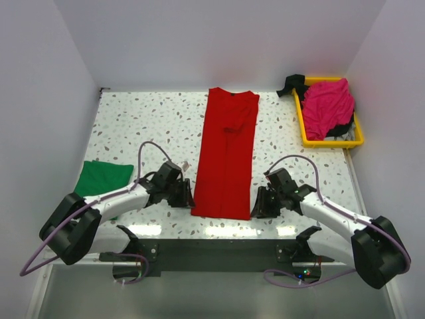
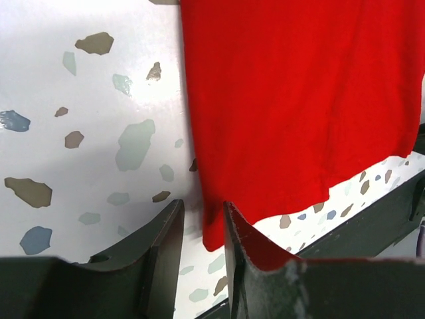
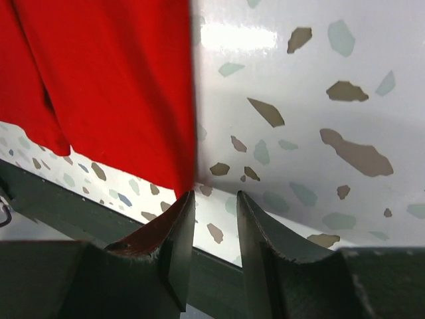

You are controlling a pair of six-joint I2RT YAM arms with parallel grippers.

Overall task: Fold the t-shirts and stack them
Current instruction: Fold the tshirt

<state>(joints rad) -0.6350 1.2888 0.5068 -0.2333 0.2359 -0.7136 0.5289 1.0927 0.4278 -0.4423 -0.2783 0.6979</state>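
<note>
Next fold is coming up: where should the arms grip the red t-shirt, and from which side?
Probably the two near hem corners, each from its outer side: the red t-shirt lies as a long narrow strip, and the left gripper and right gripper sit open beside those corners.

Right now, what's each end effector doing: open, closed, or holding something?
Left end effector: open, holding nothing, at the red t-shirt's corner.
Right end effector: open, holding nothing.

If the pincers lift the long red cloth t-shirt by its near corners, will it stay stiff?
Probably not: the long red cloth t-shirt lies folded with soft creases, so it would likely sag. It looks thin, so probably light.
</note>
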